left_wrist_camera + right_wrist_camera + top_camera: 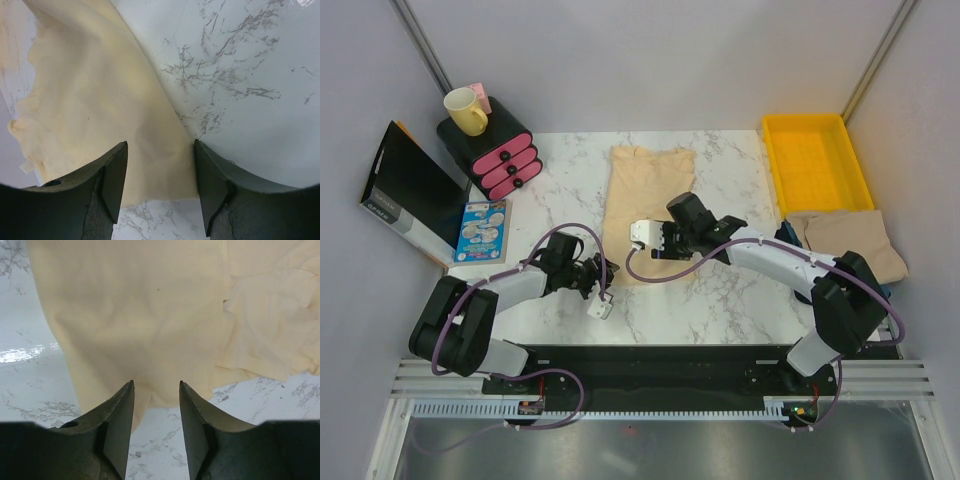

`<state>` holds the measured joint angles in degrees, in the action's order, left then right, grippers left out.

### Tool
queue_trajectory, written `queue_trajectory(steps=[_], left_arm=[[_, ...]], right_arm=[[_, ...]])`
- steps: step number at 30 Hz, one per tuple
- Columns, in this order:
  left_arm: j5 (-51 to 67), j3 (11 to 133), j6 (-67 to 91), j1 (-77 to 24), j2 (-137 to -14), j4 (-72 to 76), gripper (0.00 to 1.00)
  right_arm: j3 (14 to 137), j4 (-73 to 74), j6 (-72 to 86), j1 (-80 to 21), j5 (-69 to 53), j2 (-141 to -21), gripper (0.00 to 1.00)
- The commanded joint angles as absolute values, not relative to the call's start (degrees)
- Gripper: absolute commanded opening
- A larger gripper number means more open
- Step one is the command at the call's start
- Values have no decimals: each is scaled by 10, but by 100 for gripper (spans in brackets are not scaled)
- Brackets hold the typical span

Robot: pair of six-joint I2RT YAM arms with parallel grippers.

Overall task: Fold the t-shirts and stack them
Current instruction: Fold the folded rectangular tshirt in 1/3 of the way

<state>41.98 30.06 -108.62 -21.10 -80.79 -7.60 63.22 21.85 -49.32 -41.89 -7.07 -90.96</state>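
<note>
Item: one cream t-shirt [650, 195], folded to a long strip, flat at the centre of the marble worktop [720, 300]. My left end effector [160, 145], released with fingers apart, sits over its near left corner, the cloth lying flat between them. My right end effector [156, 382], likewise released, is held well above the cloth. A second t-shirt [845, 242], folded, lies well apart at my right, just beside the yellow tray [770, 170].

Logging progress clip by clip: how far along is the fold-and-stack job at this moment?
Done: one folded t-shirt lies by the right edge of the table. In hand: a second t-shirt lies mid-table, narrowed to a long strip. The left gripper stands open at its near hem and the right gripper is moving well above the cloth, neither pinching it. Left: fold that strip shorter and stack it on the folded one.
</note>
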Motion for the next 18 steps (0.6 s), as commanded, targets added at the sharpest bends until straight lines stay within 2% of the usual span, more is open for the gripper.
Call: queue_trajectory(steps=[1,2,4,5,6,18], left_arm=[[421,306,-1067,-215,-809,-82,63],[421,308,-1068,-215,-812,-81,63],[421,308,-1067,-215,-814,-79,63],[421,310,-1066,-216,-816,-77,63],[421,311,-1065,-216,-816,-77,63],[413,320,-1058,-217,-823,-73,62]], right_arm=[[650,222,-497,-417,-74,-905,45],[649,219,-498,-417,-69,-910,33],[645,210,-498,-415,-62,-932,17],[643,207,-499,-414,-62,-938,3],[639,207,-500,-413,-62,-946,0],[588,249,-490,-414,-105,-955,0]])
